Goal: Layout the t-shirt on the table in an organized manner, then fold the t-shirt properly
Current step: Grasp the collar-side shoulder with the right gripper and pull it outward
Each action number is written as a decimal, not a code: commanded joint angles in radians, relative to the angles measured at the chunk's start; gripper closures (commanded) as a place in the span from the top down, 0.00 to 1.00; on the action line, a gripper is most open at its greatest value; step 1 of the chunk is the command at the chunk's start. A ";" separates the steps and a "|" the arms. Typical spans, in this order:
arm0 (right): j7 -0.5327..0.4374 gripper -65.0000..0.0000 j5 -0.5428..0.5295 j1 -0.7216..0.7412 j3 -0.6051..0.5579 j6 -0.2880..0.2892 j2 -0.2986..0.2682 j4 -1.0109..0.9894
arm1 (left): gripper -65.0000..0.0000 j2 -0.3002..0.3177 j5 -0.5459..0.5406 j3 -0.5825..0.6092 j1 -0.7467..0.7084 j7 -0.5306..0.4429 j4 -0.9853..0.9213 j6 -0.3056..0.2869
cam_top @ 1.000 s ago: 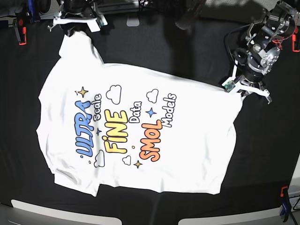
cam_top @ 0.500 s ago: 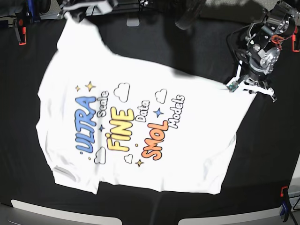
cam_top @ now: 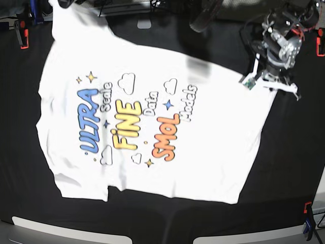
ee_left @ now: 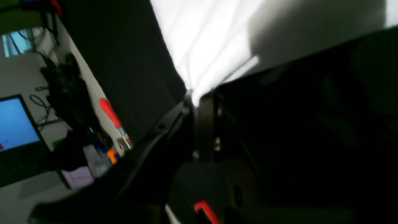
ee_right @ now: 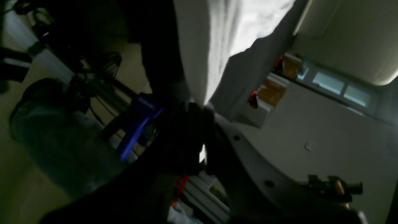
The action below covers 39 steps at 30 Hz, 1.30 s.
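The t-shirt lies print side up across the desk, which is covered in black cloth, with the blue, yellow and orange lettering running diagonally over its middle. The left gripper has its fingers clenched on a corner of the white fabric; in the left wrist view the cloth fans out from the pinch and spreads away over the black surface. The right gripper sits at the far edge of the desk, mostly out of the base view, and its dark fingers are likewise clenched on a gathered edge of the shirt, which rises from the pinch in a taut band. The garment stretches between the two grips. A blue clamp holds the desk covering just beside the right fingers.
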<state>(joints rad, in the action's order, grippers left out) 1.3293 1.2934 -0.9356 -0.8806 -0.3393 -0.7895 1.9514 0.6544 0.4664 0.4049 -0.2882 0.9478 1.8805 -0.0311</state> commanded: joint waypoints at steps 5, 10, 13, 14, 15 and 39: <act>0.017 0.00 0.063 -0.055 -0.003 -0.005 -0.008 0.021 | 0.00 0.014 0.136 -0.008 -0.087 0.051 0.033 0.016; 0.015 0.00 0.066 -0.056 -0.003 -0.006 -0.008 0.021 | 0.00 0.013 0.177 -0.008 -0.156 0.050 0.033 0.016; 0.014 0.00 0.080 -0.041 -0.003 -0.017 -0.008 0.025 | 0.00 0.014 0.247 -0.008 -0.156 0.045 0.033 0.077; 0.013 0.00 0.079 -0.027 -0.003 -0.032 -0.009 0.025 | 0.00 0.014 0.278 -0.008 -0.151 0.032 0.033 0.106; 0.012 0.00 0.071 -0.011 -0.003 -0.044 -0.008 0.025 | 0.00 0.014 0.302 -0.008 -0.144 0.009 0.033 0.132; -0.255 0.00 -0.480 0.477 0.160 0.002 0.006 0.025 | 0.00 0.013 -0.121 -0.008 0.078 -0.295 0.032 0.158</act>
<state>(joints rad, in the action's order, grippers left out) 1.0809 0.7795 -0.4618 -0.7238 -0.3290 -0.7727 1.9625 0.6544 0.3367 0.4042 -0.2211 0.6724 1.8961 0.1017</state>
